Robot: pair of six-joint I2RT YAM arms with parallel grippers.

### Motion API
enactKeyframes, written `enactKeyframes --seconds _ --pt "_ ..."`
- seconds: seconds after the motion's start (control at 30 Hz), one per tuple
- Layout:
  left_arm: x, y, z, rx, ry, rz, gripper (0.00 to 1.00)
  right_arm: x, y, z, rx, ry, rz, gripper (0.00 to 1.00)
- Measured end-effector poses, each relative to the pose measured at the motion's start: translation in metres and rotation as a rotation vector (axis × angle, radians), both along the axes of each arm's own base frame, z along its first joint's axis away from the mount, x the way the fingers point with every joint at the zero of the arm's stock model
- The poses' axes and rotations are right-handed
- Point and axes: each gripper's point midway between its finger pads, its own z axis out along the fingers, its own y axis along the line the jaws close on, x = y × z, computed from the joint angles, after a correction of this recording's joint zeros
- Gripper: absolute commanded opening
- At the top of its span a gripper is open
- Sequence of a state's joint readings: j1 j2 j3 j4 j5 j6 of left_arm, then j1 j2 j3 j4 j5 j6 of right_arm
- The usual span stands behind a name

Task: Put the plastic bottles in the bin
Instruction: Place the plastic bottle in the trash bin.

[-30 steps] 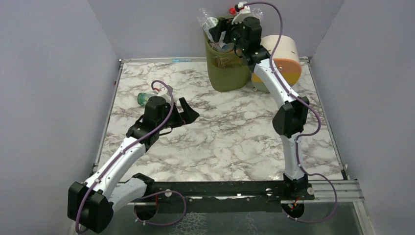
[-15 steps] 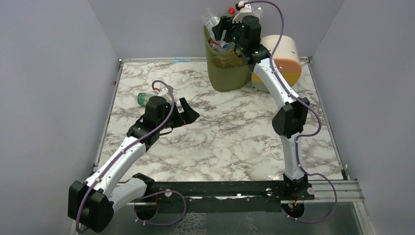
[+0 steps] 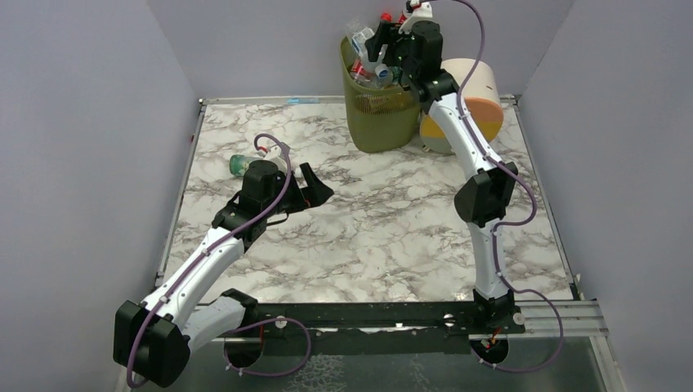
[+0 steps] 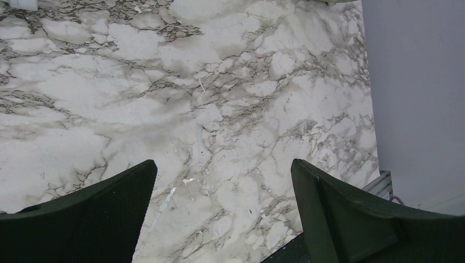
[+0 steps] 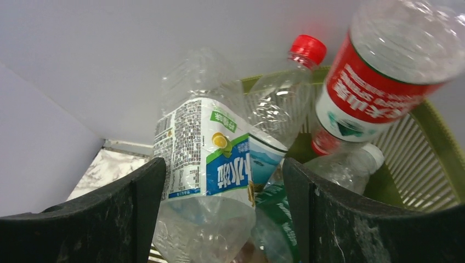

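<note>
Top external shows us the bin crammed, one bottle remaining far-left (left hand spread, empty; right hand, we cannot tell).

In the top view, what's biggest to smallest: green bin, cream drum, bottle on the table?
1. green bin and cream drum: about alike; right arm hides part of the drum
2. bottle: clearly smallest

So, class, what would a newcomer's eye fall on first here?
The green bin at the far edge of the table, heaped with bottles, with the right gripper above it. Then one lone bottle lying beside the left arm.
</note>
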State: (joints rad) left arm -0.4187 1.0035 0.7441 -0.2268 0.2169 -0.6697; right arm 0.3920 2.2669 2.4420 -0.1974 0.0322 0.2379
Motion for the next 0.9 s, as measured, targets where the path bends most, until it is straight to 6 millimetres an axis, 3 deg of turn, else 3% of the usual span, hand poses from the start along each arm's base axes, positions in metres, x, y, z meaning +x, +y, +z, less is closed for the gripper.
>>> enactKeyframes --seconds 0.47,0.67,0.9 --pt "0.000 0.000 0.000 -0.002 0.001 0.001 0.99 0.018 -0.064 -0.013 0.052 0.077 -0.137 0.80" --pt "0.000 0.000 0.000 -0.003 0.001 0.001 0.99 0.008 -0.089 -0.024 0.028 0.143 -0.176 0.80" --pt "-0.001 0.000 -0.002 -0.005 0.006 0.001 0.99 -0.010 -0.093 -0.016 0.024 0.167 -0.175 0.80"
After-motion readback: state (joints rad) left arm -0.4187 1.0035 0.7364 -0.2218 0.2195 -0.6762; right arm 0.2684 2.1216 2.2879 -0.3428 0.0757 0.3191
